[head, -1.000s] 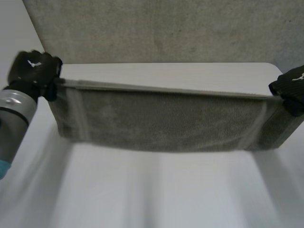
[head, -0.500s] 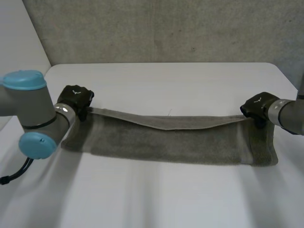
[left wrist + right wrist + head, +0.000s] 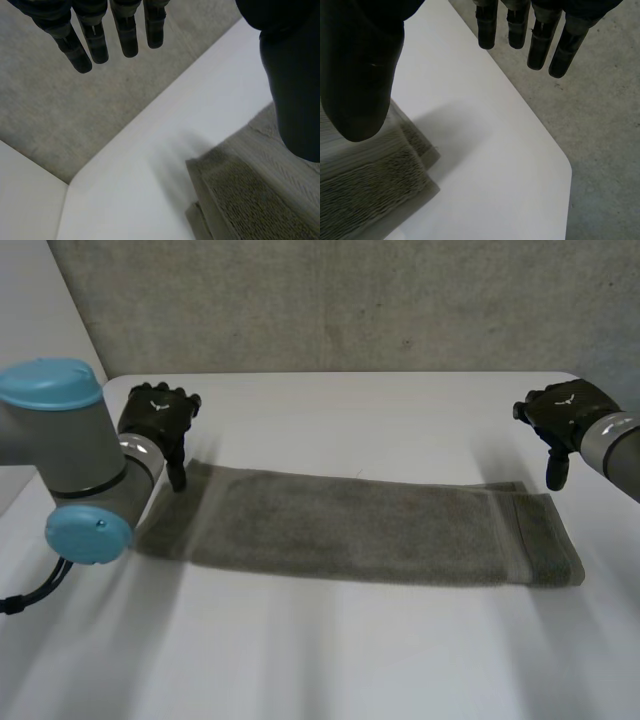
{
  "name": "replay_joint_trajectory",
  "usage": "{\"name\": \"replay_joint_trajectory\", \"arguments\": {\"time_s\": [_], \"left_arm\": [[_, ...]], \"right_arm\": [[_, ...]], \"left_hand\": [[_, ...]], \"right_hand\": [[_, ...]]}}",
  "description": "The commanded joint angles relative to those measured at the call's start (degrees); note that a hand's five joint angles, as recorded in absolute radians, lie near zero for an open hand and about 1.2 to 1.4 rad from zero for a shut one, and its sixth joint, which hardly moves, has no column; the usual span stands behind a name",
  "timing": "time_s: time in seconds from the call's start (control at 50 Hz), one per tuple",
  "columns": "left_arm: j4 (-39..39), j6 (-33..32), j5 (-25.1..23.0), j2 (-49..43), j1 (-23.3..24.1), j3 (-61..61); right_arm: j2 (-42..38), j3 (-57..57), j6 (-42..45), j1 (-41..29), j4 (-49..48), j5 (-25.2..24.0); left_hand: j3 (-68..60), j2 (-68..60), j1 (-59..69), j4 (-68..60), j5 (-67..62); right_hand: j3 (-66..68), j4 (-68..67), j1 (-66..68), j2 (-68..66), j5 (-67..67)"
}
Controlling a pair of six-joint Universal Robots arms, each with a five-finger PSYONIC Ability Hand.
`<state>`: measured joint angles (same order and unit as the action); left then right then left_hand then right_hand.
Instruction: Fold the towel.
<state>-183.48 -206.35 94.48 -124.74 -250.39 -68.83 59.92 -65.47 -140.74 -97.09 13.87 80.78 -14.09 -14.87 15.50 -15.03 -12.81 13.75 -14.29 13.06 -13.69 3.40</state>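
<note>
fingers on the left hand and right hand are hanging straight, gripping nothing, each hovering by one end of the towel. it's lying flat on the worktop, long axis running hand to hand; looking soft and floppy, so i'm guessing pinching the end corners is working best.
</note>
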Motion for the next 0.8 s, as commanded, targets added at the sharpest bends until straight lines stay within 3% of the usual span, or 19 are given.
{"name": "replay_joint_trajectory", "arguments": {"time_s": [0.02,0.16,0.3,0.48,0.58,0.62,0.8], "left_arm": [[-2.49,0.34,-0.71,7.31,0.25,-8.85],[-9.26,0.42,-2.73,12.24,1.48,-18.62],[-18.22,0.77,-9.66,16.64,2.18,-28.54],[-20.87,0.86,-10.29,16.73,2.18,-30.40],[-20.87,0.86,-10.29,16.55,2.18,-30.49],[-20.87,0.86,-10.29,16.55,2.18,-30.58],[-21.04,0.86,-10.29,16.55,2.01,-30.84]], "right_arm": [[9.41,-13.16,1.34,0.59,0.10,-0.19],[13.65,-25.85,4.25,0.68,-3.59,-2.56],[14.96,-38.22,4.86,2.69,-14.91,-4.23],[12.06,-42.64,4.95,4.81,-22.49,-5.72],[7.93,-41.67,5.04,5.42,-23.54,-5.02],[7.23,-40.36,4.95,6.30,-23.54,-4.76],[6.26,-38.86,5.04,8.23,-23.10,-4.58]], "left_hand": [[3.20,3.99,-4.61,4.15,11.93],[3.03,3.82,-4.44,3.98,11.76],[2.86,3.65,-4.28,3.81,11.59],[2.69,3.48,-4.11,3.64,11.42],[2.69,3.48,-4.11,3.64,11.42],[2.86,3.65,-4.28,3.81,11.59],[3.03,3.82,-4.44,3.98,11.76]], "right_hand": [[-3.75,4.29,-3.06,3.69,-3.40],[-3.75,4.29,-3.06,3.69,-3.40],[1.04,-0.50,1.73,-1.09,1.39],[10.80,-10.26,11.49,-10.86,11.15],[28.80,-28.26,29.49,-28.86,29.15],[49.73,-49.19,50.42,-49.79,50.08],[66.25,-65.71,66.94,-66.31,66.60]]}}
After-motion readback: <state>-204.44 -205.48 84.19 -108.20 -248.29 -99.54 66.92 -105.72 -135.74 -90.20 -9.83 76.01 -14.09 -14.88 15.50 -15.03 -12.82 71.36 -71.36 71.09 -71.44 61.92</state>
